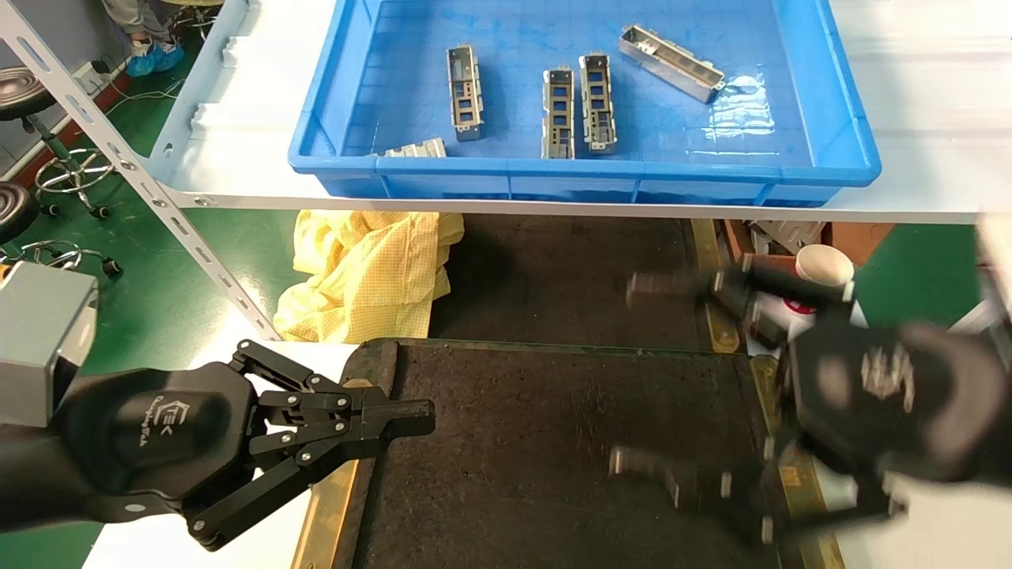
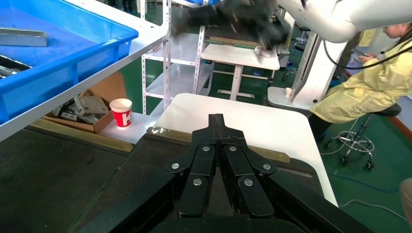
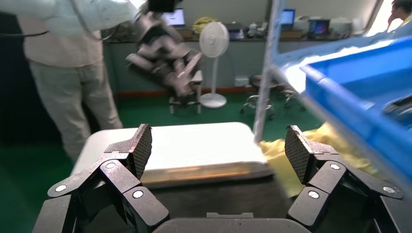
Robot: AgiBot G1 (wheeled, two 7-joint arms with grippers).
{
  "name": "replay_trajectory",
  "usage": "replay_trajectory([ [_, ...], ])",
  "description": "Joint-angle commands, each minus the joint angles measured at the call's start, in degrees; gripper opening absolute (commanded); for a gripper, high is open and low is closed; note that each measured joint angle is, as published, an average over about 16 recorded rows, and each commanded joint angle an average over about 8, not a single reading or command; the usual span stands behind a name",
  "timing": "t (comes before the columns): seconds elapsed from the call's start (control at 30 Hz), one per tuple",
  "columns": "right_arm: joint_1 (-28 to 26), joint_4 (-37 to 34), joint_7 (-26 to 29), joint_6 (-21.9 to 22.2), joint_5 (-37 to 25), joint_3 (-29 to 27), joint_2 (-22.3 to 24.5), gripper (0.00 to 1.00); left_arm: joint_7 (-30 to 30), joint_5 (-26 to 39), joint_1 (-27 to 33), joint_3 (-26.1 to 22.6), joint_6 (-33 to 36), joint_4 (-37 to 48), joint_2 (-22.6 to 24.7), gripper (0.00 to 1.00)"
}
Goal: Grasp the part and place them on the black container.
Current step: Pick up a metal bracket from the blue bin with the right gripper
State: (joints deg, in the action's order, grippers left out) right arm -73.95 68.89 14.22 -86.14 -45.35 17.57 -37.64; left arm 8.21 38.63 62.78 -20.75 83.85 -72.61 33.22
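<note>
1. The black container (image 1: 553, 427) lies low in front of the robot.
2. The blue bin (image 1: 846, 134) sits on a white shelf beyond it.
3. The right gripper (image 1: 640, 379) hovers over the container's right side, fingers spread wide, empty.
4. The left gripper (image 1: 423, 417) rests at the container's left edge, fingers pressed together.
5. 5 grey parts (image 1: 464, 92) lie inside the bin.

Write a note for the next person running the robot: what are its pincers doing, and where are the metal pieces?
Left pincer: shut, empty, parked at the near left edge of the black container.
Right pincer: open wide, empty, over the container's right side.
Parts: five lie in the blue bin on the shelf, including a part on the left, two side by side in the middle, one angled at right and one at the front wall.
Done: no part shows on the container.
Left: grasp each part and place it on the container.
</note>
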Motion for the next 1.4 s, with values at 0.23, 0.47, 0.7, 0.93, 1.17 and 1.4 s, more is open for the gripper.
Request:
replay_trajectory([
  [0.23, -13.8, -10.7, 3.5, 0.3, -5.8, 2.9, -4.5, 1.0, 0.0, 0.0, 0.0, 0.0, 0.0, 0.0, 0.0, 0.98],
  [0.47, -24.7, -24.6, 4.3, 0.0, -12.9, 6.8, -9.5, 1.0, 0.0, 0.0, 0.0, 0.0, 0.0, 0.0, 0.0, 1.0],
  [0.7, -34.4, -38.5, 4.5, 0.9, -20.3, 11.1, -15.4, 1.0, 0.0, 0.0, 0.0, 0.0, 0.0, 0.0, 0.0, 1.0],
  [0.93, -41.5, -50.4, 2.7, 5.1, -27.4, 15.0, -21.0, 1.0, 0.0, 0.0, 0.0, 0.0, 0.0, 0.0, 0.0, 1.0],
  [1.17, -44.8, -58.9, 0.7, 14.2, -31.4, 17.0, -26.1, 1.0, 0.0, 0.0, 0.0, 0.0, 0.0, 0.0, 0.0, 1.0],
  [1.4, -45.6, -63.6, 0.0, 20.6, -32.5, 17.6, -29.8, 1.0, 0.0, 0.0, 0.0, 0.0, 0.0, 0.0, 0.0, 1.0],
])
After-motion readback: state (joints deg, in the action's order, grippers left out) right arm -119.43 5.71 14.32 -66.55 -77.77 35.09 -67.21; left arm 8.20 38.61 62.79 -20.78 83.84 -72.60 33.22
